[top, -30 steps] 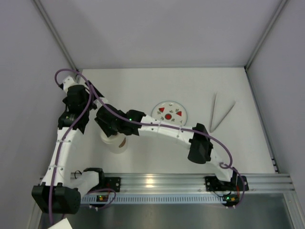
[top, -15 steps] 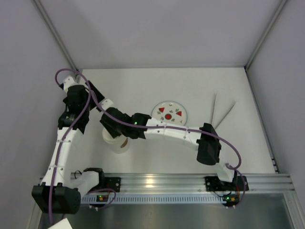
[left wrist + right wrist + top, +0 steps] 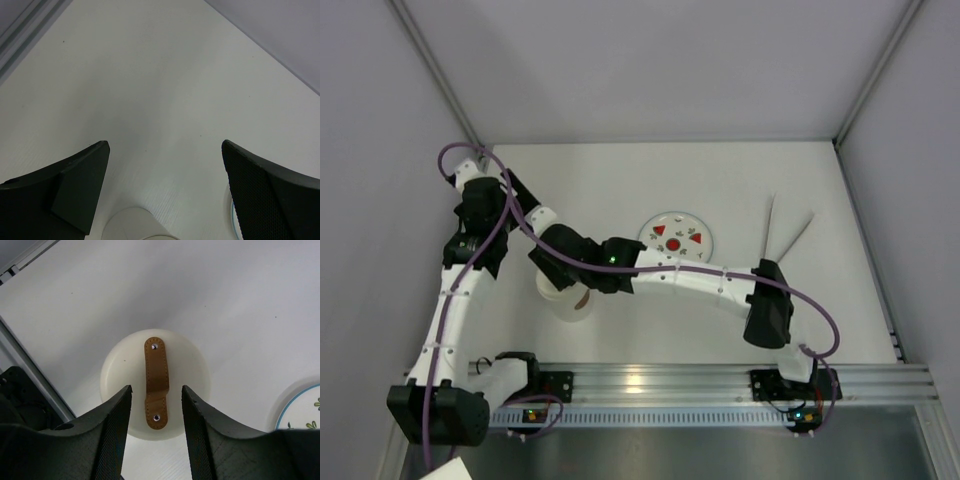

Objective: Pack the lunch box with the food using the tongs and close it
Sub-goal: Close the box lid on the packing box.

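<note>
The lunch box (image 3: 122, 365) is a white round tub with its lid on and a brown strap (image 3: 156, 367) across the top. In the top view the lunch box (image 3: 563, 302) stands at the near left, half under my right gripper (image 3: 565, 268). Seen from the right wrist, my right gripper (image 3: 156, 388) hovers just above the lid, open, with one finger on each side of the strap and touching nothing. The tongs (image 3: 782, 238) lie at the far right of the table, held by nothing. No food shows. My left gripper (image 3: 164, 143) is open over bare table.
A round plate (image 3: 676, 236) printed with red triangles lies right of the lunch box; its rim (image 3: 300, 407) shows at the right wrist view's edge. The right arm stretches across the near table. Walls enclose three sides.
The right arm's elbow has swung to the right and its gripper has shifted slightly right over the lunch box, jaws a little wider. The left arm has barely moved.
</note>
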You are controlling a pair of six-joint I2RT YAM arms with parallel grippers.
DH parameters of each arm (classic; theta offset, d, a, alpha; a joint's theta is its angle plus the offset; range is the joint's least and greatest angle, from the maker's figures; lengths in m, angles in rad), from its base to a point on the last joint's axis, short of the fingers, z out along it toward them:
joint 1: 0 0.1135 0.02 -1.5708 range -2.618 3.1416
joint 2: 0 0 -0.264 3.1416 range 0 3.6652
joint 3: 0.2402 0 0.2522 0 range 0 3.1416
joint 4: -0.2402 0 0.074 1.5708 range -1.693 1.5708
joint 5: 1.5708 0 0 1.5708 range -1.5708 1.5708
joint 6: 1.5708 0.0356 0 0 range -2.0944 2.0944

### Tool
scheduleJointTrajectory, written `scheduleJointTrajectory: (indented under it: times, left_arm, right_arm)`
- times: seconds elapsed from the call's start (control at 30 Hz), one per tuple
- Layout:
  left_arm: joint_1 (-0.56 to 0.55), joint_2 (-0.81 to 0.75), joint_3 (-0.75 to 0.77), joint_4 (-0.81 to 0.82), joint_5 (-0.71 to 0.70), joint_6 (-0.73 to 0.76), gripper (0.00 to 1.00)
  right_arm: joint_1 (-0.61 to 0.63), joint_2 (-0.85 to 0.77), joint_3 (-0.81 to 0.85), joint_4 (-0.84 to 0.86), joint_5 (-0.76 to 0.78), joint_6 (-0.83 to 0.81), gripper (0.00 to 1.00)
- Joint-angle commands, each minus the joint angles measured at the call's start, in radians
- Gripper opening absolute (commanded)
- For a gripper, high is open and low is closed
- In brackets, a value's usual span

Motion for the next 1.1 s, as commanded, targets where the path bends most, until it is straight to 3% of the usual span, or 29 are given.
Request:
scheduleJointTrajectory:
  times: [0.0, 0.47, 0.8, 1.07]
  left_arm:
    - [0.001, 0.003, 0.032, 0.027, 0.005, 0.015, 0.99]
    - [0.001, 0.008, 0.03, 0.026, 0.014, 0.015, 0.99]
    - [0.001, 0.01, 0.029, 0.027, 0.018, 0.015, 0.99]
    - [0.001, 0.016, 0.027, 0.033, 0.044, 0.016, 0.99]
  right_arm:
    - [0.049, -0.048, 0.004, 0.068, -0.034, -0.023, 0.44]
    - [0.085, 0.012, -0.112, -0.004, 0.049, 0.097, 0.44]
    - [0.085, -0.014, -0.12, 0.028, 0.051, 0.079, 0.44]
    - [0.085, -0.142, -0.158, 0.142, 0.038, -0.018, 0.45]
